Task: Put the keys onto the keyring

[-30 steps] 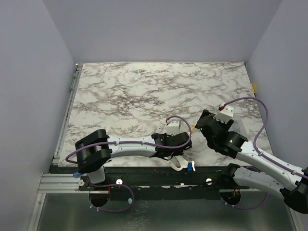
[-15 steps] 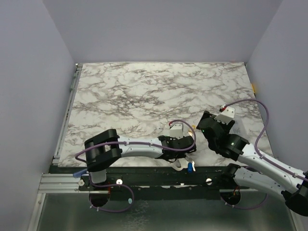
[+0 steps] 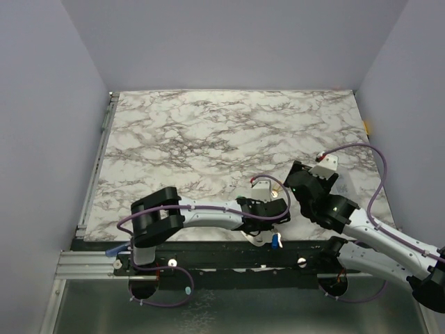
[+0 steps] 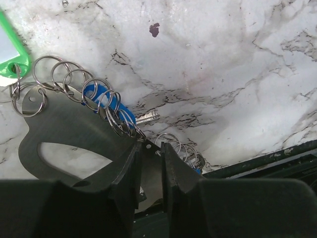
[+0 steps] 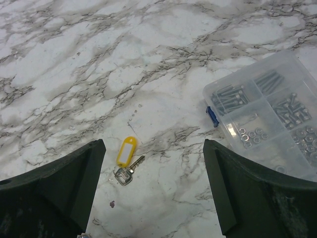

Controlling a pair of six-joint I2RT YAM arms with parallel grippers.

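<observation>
Keyring (image 4: 67,121): flat grey loop on the marble table (image 4: 237,64), at its near edge and right under the left wrist. A row of small wire rings (image 4: 74,79) is threaded along its upper rim.
Blue key (image 4: 106,101): its head sits under those rings and its blade pokes out to the right, so it looks to be on the loop already.
Green tag (image 4: 9,49): at the loop's far-left end, touching the rings.
Left gripper (image 4: 150,158): jaws narrow with a slim gap, set at the loop's right corner. They are probably placed there to pin or lift the loop so it stays steady. I cannot tell whether they actually clamp it.
Right gripper (image 5: 153,144): spread wide and empty, poised over the yellow key, probably ready to fetch it.
Yellow key (image 5: 127,157): alone on the marble, off the loop, near a clear box of screws (image 5: 262,114). It appears to be the one left to thread.
</observation>
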